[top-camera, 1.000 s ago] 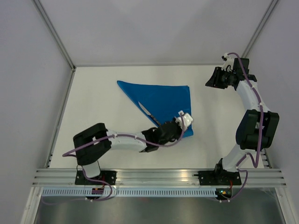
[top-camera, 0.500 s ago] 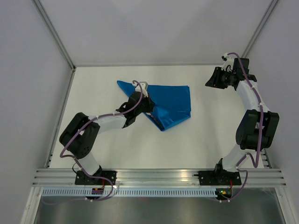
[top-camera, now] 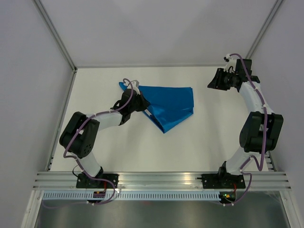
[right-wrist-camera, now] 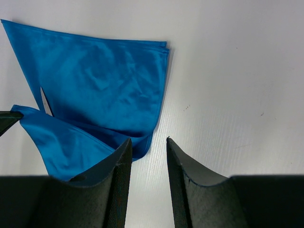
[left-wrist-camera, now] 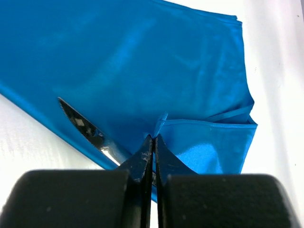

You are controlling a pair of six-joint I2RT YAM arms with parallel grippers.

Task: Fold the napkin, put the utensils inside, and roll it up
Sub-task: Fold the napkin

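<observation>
The bright blue napkin (top-camera: 173,102) lies folded in a rough triangle at the back middle of the table. My left gripper (top-camera: 142,103) sits at its left side, shut on a pinched corner of the napkin (left-wrist-camera: 160,122), which is folded over onto the cloth. The knife's silvery blade (left-wrist-camera: 83,126) pokes out from under that flap, left of the fingertips; its handle is partly hidden. In the right wrist view the napkin (right-wrist-camera: 99,80) and the blade tip (right-wrist-camera: 45,102) show. My right gripper (right-wrist-camera: 148,142) is open and empty, held off to the right of the napkin (top-camera: 216,81).
The white table (top-camera: 223,137) is bounded by a metal frame rail (top-camera: 161,178) at the near edge and grey walls at the back and sides. The left arm's links (top-camera: 102,121) stretch across the left part of the table.
My left gripper has carried the napkin's near right corner up and to the left, folding it over the knife. The right arm has barely moved.
</observation>
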